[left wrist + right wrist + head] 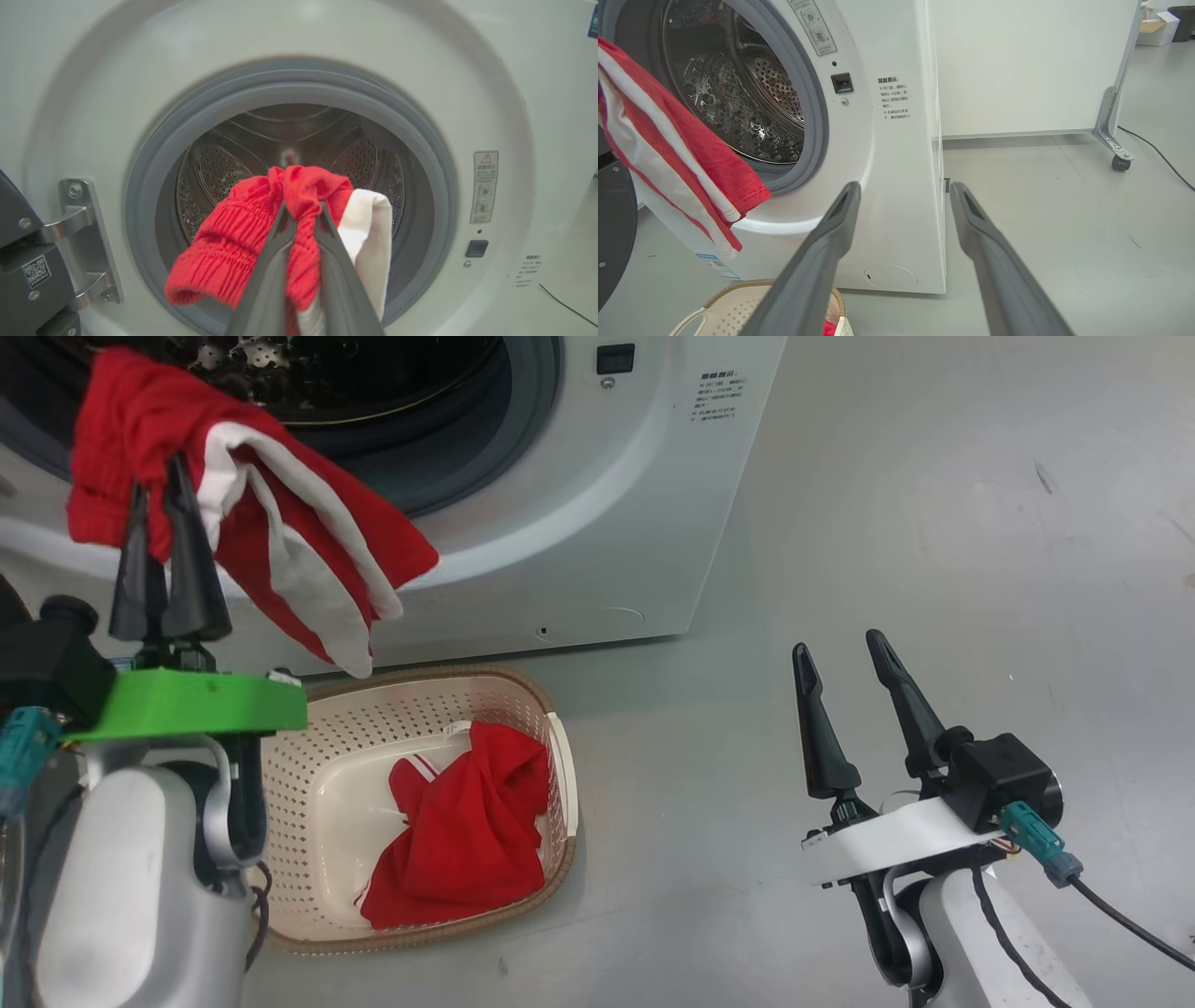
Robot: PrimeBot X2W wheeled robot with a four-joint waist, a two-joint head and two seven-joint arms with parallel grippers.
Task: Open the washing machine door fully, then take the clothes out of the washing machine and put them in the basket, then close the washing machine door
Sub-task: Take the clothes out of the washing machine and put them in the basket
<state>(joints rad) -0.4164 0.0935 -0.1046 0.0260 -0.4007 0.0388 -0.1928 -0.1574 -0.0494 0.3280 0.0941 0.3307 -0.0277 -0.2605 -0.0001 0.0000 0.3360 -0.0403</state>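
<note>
While the left gripper (159,476) is clamped tight on a red garment (280,523) with white stripes, it holds the cloth up in front of the washing machine (597,523), right at the round opening. In the left wrist view the fingers (271,280) pinch a bunched red fold before the steel drum (299,130). The cloth's lowest tip hangs near the back rim of the basket (560,775). The basket sits on the floor (840,523) just in front of the machine, with another red piece (467,821) lying inside. The door (28,270) is open, swung off to the left beside its metal hinge (79,224). The right gripper (838,644) has its fingers spread apart and empty, low on the right over the floor, well apart from the basket.
</note>
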